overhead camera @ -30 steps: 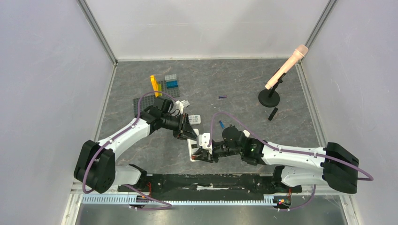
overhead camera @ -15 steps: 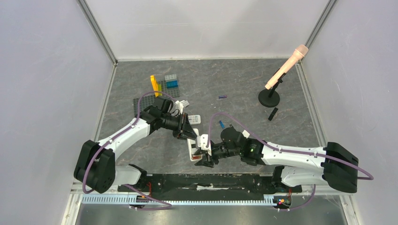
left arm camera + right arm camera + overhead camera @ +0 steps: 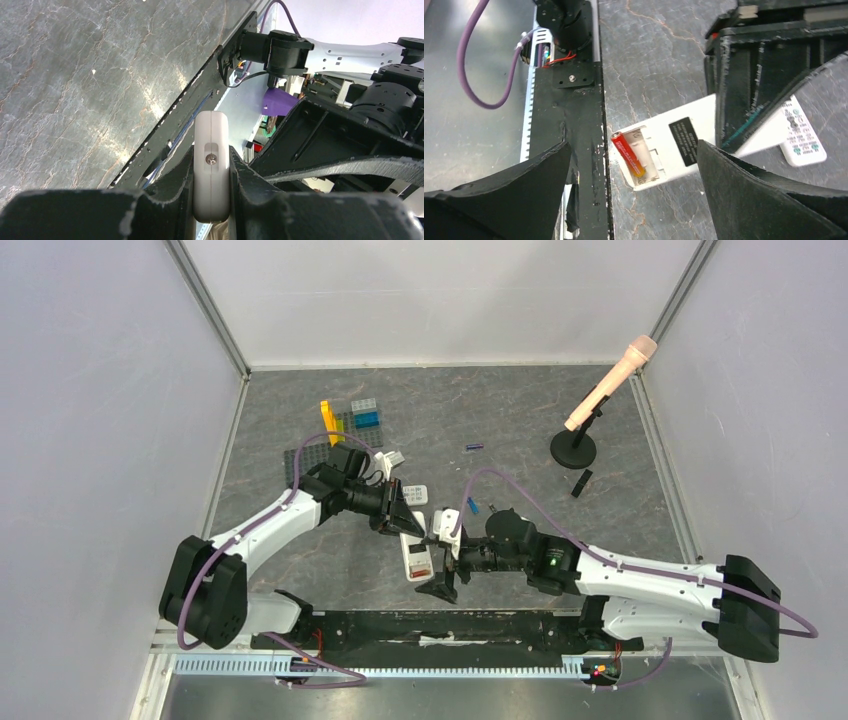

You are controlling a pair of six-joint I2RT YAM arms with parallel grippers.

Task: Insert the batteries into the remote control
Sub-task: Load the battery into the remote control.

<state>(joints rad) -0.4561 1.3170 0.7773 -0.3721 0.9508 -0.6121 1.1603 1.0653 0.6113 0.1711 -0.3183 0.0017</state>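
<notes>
1. Tabletop (image 3: pixel 520 405): grey stone-pattern sheet with pale veins. Plain white walls on three sides, metal frame posts in the far corners.
2. Near edge: black mounting rail (image 3: pixel 500 625) carrying both arm bases, with a toothed white strip (image 3: pixel 400 670) just in front. Purple cables loop along each arm.
3. Remote control (image 3: pixel 413 558) sits near the middle of the near edge, back side up, battery bay uncovered.
4. Left pincer (image 3: pixel 211 172) is clamped on the remote's far end. In the left wrist view the white body stands edge-on, squeezed between the two black fingers.
5. Red battery (image 3: pixel 628 154) lies in the bay, along the slot nearest the rail. The slot beside it looks unfilled.
6. Right pincer (image 3: pixel 632 146) hangs over the remote's bay end, fingers spread wide, gripping nothing.
7. Blue battery (image 3: pixel 470 505) is loose on the tabletop just beyond the right wrist. Purple-blue battery (image 3: pixel 474 447) is farther back, well apart from it.
8. Dark slim piece (image 3: pixel 581 483) lies right of centre; too small to tell what it is.
9. Second remote (image 3: pixel 416 495), buttons up, lies beside the left pincer.
10. Microphone on a stand (image 3: pixel 574 449) at far right, round black base, peach head tilted toward the right wall.
11. Building blocks (image 3: pixel 362 418) at far left: yellow, blue, grey, next to a grey studded plate (image 3: pixel 305 457).
</notes>
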